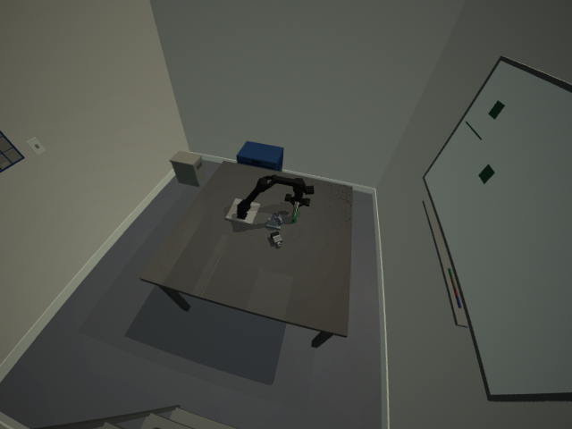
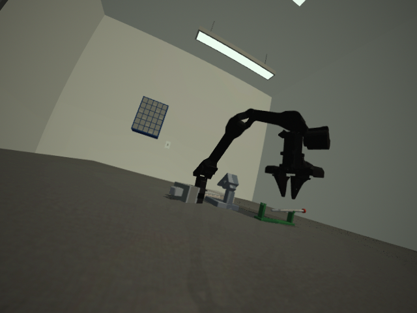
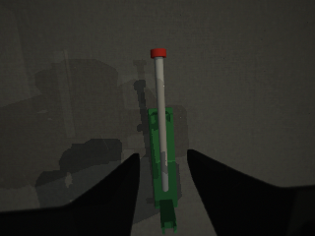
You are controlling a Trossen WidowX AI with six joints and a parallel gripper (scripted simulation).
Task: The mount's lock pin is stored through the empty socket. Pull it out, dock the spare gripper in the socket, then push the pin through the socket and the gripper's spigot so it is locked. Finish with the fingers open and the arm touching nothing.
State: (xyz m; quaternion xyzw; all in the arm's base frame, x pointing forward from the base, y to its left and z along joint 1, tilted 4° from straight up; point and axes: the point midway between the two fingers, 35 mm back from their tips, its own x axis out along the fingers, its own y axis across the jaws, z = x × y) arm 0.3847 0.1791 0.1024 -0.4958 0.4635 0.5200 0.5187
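Observation:
The lock pin (image 2: 279, 210) (image 3: 160, 88), a pale rod with a red head, lies across one post of the green rack (image 1: 294, 216) (image 2: 262, 211) (image 3: 172, 182). Its red head sticks out past that post; its plain end stops short of the other post. My gripper (image 2: 288, 197) (image 3: 163, 156) is partly open and empty, pointing down above the rack, with the pin's shaft seen between the fingertips from above but not touched. The grey-blue mount (image 1: 273, 222) (image 2: 229, 195) stands upright with no pin seen in its head. The grey spare gripper (image 1: 276, 239) (image 2: 191, 194) lies on the table apart from the mount.
The arm's pale base plate (image 1: 234, 213) is behind the mount, on the far side from the rack in the top view. The tabletop (image 1: 295, 286) carries all these things. A blue cabinet (image 1: 261, 153) and a beige box (image 1: 187, 158) stand beyond the table.

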